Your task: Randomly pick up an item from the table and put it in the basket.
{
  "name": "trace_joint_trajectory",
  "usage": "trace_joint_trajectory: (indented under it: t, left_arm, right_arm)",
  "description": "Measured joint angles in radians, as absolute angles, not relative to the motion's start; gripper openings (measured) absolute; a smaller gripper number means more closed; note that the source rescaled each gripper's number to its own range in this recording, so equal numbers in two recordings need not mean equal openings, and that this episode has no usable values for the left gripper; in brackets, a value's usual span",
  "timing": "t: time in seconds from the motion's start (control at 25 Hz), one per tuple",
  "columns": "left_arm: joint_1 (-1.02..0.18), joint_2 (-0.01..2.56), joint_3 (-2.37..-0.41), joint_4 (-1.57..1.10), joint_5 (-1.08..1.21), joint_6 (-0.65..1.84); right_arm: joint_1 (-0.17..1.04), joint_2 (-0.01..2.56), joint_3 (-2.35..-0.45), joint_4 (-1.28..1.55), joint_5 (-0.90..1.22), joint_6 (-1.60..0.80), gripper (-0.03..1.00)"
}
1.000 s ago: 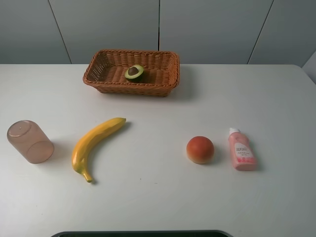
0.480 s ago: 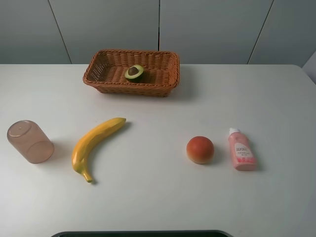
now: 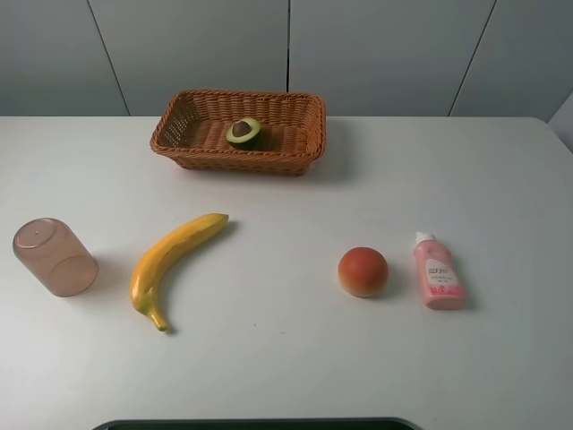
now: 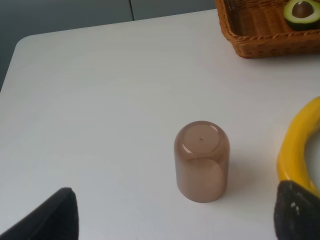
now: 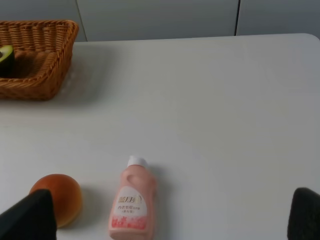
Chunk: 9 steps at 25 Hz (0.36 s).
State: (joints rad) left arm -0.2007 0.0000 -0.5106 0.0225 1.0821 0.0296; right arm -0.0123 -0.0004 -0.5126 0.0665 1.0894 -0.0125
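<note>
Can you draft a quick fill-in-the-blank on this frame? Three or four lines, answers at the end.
1. The halved avocado lies inside the ____.
2. The pink bottle lies on the table beside the round ____ fruit.
3. The translucent brown cup stands mouth ____ near the banana.
4. Of the two grippers, ____ is holding anything.

Answers: basket; orange-red; down; neither

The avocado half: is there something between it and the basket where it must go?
No. The avocado half already lies inside the basket, pit side up, so nothing stands between them. The banana, the cup, the orange fruit and the pink bottle are all on the table, apart from the basket.
</note>
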Motion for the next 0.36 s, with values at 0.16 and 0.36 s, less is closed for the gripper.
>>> trace_joint_trajectory:
  t: [0.16,0.36]
  left_arm:
    - [-0.201,0.0,-0.511,0.023,1.082,0.03]
    - [-0.201,0.0,-0.511,0.023,1.082,0.032]
  right_arm:
    - [-0.012,0.0,-0.513,0.066,1.089,-0.012,1.0]
    - [-0.012,0.0,-0.513,0.066,1.089,-0.012,1.0]
